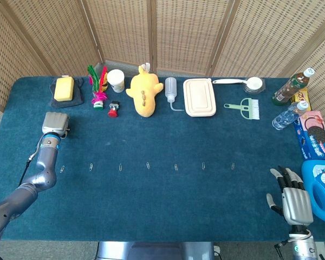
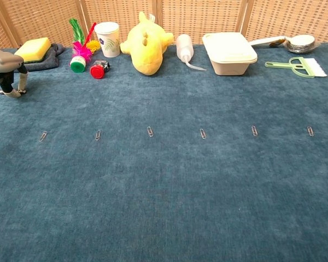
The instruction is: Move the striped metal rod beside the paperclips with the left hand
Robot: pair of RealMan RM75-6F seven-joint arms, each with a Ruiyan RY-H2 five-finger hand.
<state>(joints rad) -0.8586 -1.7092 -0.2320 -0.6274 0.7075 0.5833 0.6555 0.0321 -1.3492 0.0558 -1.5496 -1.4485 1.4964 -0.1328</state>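
The blue jug [image 1: 319,187] at lower right carried a Doraemon cartoon face; other labels were unreadable. The striped metal rod [image 2: 5,93], thin and mostly hidden, lay at far left under the left hand [image 2: 4,64], whose fingers pinched it. The paperclips [image 2: 150,131] ran in a row across the desk [image 2: 169,196]. The right hand [image 1: 293,197] rested fingers apart, holding nothing.

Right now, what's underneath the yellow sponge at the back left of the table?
The yellow sponge lies on a dark folded cloth whose edges stick out around it. Whatever lies beneath the cloth is covered.
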